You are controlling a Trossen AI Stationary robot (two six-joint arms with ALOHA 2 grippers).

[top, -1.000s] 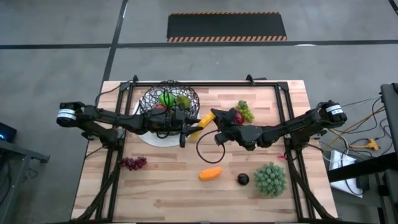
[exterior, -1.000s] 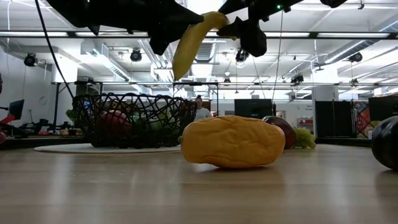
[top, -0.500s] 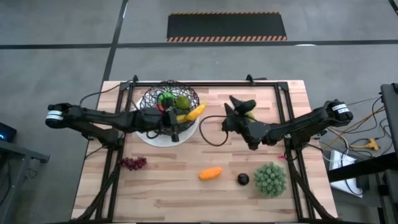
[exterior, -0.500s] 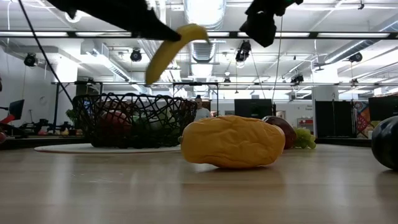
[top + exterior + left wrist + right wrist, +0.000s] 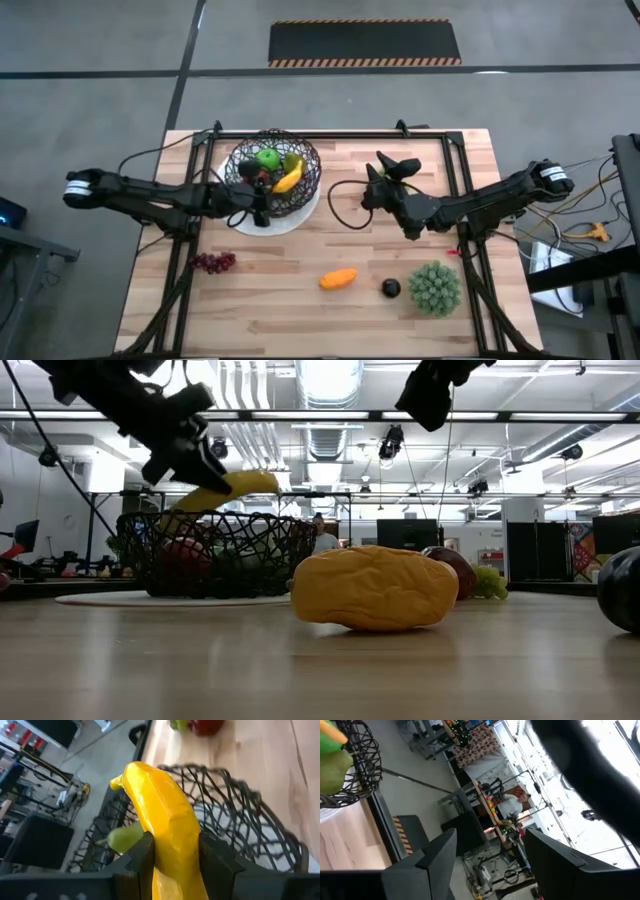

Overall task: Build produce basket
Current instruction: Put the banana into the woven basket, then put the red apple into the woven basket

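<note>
The left claw [image 5: 268, 186] grips the banana [image 5: 288, 179] over the basket [image 5: 243, 160] at the far left of the surface [image 5: 270, 290]. The right claw [image 5: 395, 167] hangs open and empty. No writing is readable.

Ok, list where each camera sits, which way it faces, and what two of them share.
High view: overhead, straight down on the table; both arms show.
Low view: table height, level across; orange piece in front, left gripper above the basket.
Left wrist view: down past its own fingers, clamped on the banana, into the basket.
Right wrist view: raised, out into the room; right gripper open, empty.
Shared: banana and basket show in high, low and left wrist views.
</note>
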